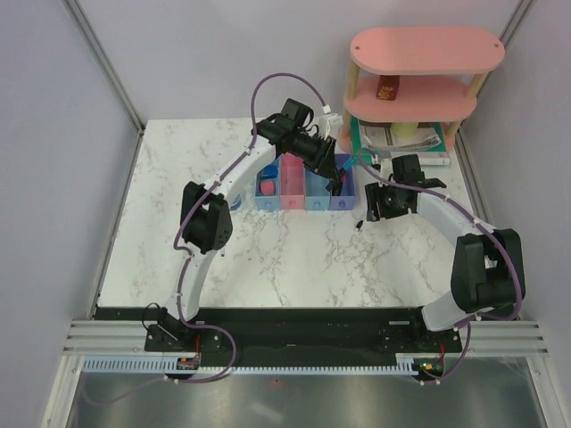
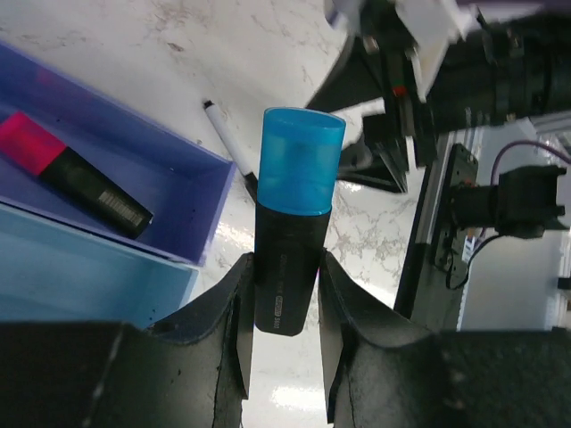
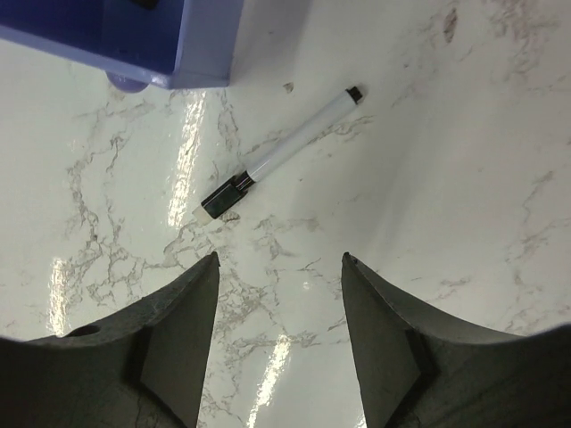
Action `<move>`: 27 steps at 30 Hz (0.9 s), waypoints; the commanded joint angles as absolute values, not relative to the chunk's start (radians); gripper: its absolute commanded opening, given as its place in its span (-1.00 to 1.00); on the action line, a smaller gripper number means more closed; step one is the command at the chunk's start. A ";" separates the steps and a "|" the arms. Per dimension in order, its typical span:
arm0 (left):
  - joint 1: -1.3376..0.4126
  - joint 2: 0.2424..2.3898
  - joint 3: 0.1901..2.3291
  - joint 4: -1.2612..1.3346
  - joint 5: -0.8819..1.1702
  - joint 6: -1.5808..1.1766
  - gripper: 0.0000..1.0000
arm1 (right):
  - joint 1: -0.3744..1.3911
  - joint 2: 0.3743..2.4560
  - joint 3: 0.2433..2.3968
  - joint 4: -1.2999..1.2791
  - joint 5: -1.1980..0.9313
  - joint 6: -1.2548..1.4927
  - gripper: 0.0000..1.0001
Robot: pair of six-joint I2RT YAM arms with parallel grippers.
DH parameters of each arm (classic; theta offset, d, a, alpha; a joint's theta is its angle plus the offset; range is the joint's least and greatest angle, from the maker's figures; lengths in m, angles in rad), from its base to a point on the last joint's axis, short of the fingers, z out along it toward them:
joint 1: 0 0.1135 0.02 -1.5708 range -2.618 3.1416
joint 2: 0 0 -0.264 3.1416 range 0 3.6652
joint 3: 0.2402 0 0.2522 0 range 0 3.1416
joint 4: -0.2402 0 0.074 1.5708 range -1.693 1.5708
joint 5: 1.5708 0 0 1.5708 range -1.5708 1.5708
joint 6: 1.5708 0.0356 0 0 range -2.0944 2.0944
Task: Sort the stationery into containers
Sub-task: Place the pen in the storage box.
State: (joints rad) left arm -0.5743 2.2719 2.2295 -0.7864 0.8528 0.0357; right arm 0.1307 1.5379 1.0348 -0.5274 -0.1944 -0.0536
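From above, my left gripper [image 1: 338, 184] hangs at the purple bin [image 1: 343, 204], the right end of the row. My right gripper [image 1: 368, 213] is just right of it and nearer the pen [image 1: 357, 224].

Left wrist: my fingers clamp a blue highlighter [image 2: 292, 223], its long axis along them, cap pointing out beside the bin's corner.

Right wrist: jaws spread and empty. The pen [image 3: 281, 153] lies just ahead, slanted across the gap, black cap nearest.

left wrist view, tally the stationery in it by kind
highlighters: 2, the blue-capped highlighter in the left gripper and the pink-ended highlighter in the purple bin
pens: 1, the pen lying on the table
total: 3
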 commanded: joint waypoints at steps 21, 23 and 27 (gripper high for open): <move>-0.561 2.497 2.367 -0.477 0.658 -0.153 -0.96 | 0.213 1.620 0.986 -0.376 -0.212 -0.055 0.27; -0.557 2.510 2.367 -0.476 0.653 -0.152 -0.96 | 0.219 1.621 0.991 -0.370 -0.209 -0.052 0.28; -0.552 2.525 2.370 -0.465 0.653 -0.150 -0.96 | 0.227 1.624 1.000 -0.362 -0.196 -0.049 0.27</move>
